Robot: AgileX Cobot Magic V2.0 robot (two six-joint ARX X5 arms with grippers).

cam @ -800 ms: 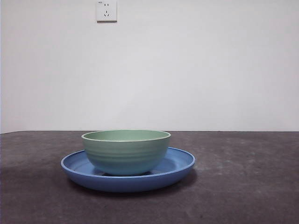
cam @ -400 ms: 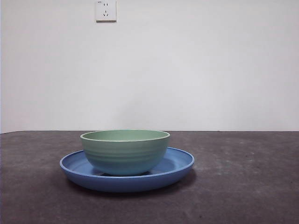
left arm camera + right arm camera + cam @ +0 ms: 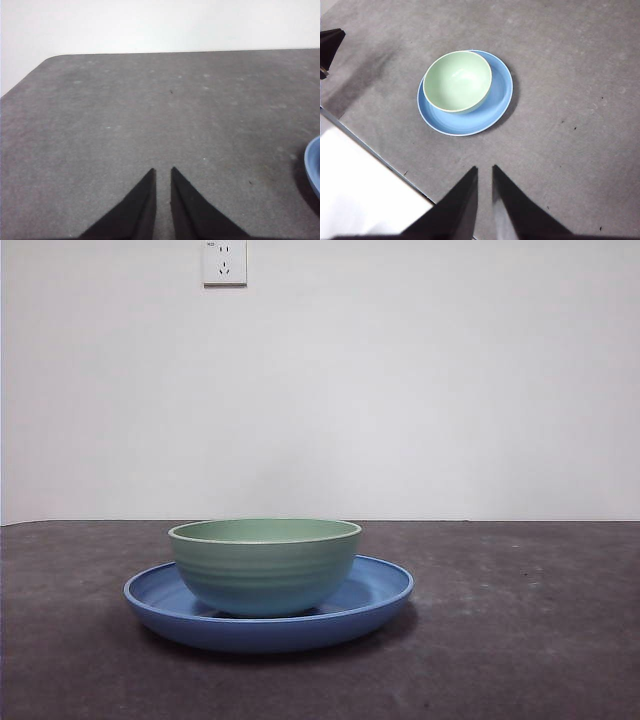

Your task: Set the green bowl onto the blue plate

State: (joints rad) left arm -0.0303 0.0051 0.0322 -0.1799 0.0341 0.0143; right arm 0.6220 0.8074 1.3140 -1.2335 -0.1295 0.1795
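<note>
- We note the green bowl (image 3: 265, 565) sitting upright on the blue plate (image 3: 380, 595), off-centre, on the grey tabletop (image 3: 520, 640).
- A white wall socket (image 3: 224, 262) is behind; we read no lettering.
- Left gripper (image 3: 162, 172) and right gripper (image 3: 484, 170): both clenched, empty, apart from the dishes.

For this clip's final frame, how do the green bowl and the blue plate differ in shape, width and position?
The green bowl is deep with steep, faintly ridged sides; the blue plate is shallow with a low raised rim. The plate is clearly wider than the bowl. The bowl rests in the plate, off-center toward one side in the right wrist view, while the plate sits on the table. Both are round, and neither gripper touches them.
</note>
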